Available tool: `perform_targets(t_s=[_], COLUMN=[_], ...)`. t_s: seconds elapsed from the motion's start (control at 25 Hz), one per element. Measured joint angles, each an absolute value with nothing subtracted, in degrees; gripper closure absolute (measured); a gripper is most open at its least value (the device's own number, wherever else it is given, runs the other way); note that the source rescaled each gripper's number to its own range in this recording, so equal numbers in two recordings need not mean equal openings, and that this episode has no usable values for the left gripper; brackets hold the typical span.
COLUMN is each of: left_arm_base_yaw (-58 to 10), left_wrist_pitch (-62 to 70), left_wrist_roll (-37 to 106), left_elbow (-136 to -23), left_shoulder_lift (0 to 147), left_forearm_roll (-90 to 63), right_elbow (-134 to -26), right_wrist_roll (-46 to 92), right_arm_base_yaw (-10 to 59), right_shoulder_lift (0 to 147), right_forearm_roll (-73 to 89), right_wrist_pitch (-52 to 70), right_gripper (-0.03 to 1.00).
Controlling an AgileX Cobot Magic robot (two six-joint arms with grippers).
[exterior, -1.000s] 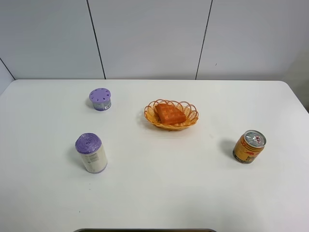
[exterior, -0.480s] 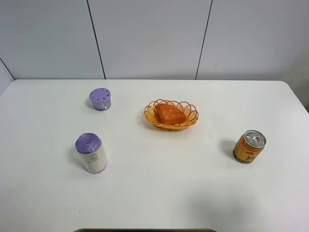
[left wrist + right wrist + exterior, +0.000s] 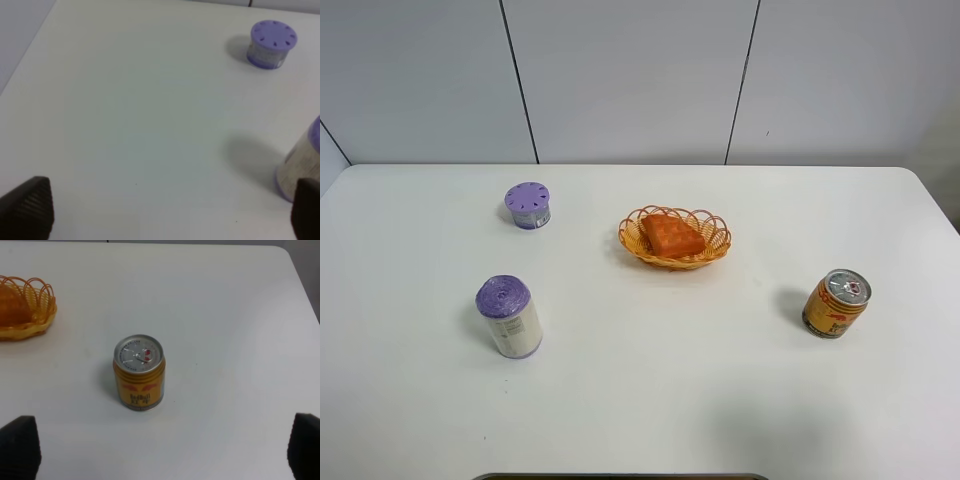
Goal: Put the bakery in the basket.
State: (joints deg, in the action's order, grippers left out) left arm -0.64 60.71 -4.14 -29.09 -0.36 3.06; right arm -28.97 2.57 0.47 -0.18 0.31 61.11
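Note:
The orange-brown bakery piece (image 3: 671,235) lies inside the orange woven basket (image 3: 712,246) at the table's centre back. An edge of the basket (image 3: 30,327) with the bakery (image 3: 10,310) in it also shows in the right wrist view. Neither arm shows in the exterior high view. My left gripper (image 3: 170,220) is open and empty, its dark fingertips (image 3: 30,207) wide apart over bare table at the left. My right gripper (image 3: 160,460) is open and empty, its fingertips (image 3: 17,445) wide apart, short of the gold drink can.
A gold-orange drink can (image 3: 836,302) stands at the right, also in the right wrist view (image 3: 139,373). A purple-lidded small tub (image 3: 527,205) and a purple-topped white cylinder (image 3: 508,316) stand at the left; both show in the left wrist view: tub (image 3: 272,44), cylinder (image 3: 302,162).

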Motion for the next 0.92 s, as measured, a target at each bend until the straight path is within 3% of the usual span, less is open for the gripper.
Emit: perform_targets(t_s=[0.92], left_arm_base_yaw=[-0.6], left_wrist_pitch=[60.7], left_wrist_roll=[-4.1], left_elbow=[-29.1], left_shoulder_lift=[-0.4], left_forearm_roll=[3.1], right_elbow=[-28.9], right_wrist_roll=[1.6], right_arm_base_yaw=[0.5], right_shoulder_lift=[-0.2], right_forearm_roll=[1.4], right_wrist_pitch=[61.1], right_gripper=[-0.03])
